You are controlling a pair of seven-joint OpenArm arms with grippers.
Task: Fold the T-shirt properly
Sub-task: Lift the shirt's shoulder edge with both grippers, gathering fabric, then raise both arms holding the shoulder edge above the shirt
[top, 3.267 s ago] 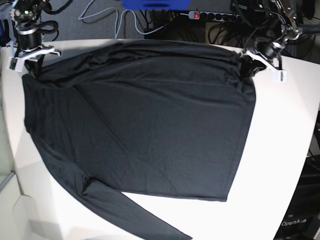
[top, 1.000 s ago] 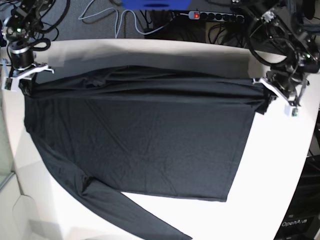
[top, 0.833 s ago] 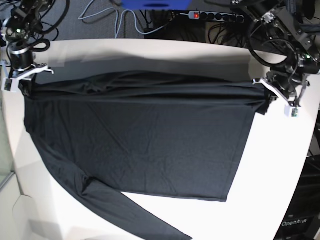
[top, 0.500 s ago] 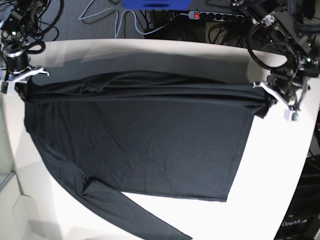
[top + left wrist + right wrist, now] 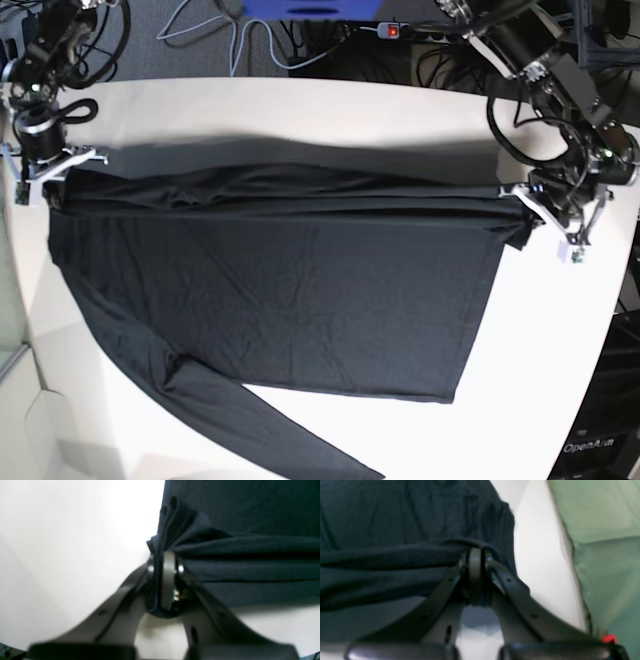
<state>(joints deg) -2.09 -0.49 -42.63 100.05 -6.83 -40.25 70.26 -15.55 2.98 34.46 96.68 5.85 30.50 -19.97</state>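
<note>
**Both grippers clamped on the shirt's far edge**

Left gripper (image 5: 545,215): at the right of the base view, jaws pinched together on a bunched corner of the T-shirt (image 5: 280,290). Left wrist view confirms it: fabric gathered into pleats and squeezed between the two fingers (image 5: 169,580), folds fanning out above the pinch.

Right gripper (image 5: 48,172): at the left of the base view, likewise closed on the shirt's other far corner. Right wrist view shows cloth drawn over the closed fingertips and trapped there, with green floor beyond the table edge.

T-shirt: black, long-sleeved, lying across the white table (image 5: 560,330). The far edge is stretched in a nearly straight line between the two grippers, with a narrow doubled band of layered folds running along it. A shadow falls on the tabletop just behind that line. The rest of the body lies flat toward the near side, lightly creased. One sleeve (image 5: 250,415) trails diagonally off the near left corner toward the table's front edge.

Behind the table: a power strip (image 5: 430,32) with a red light, tangled cables on grey floor.
</note>
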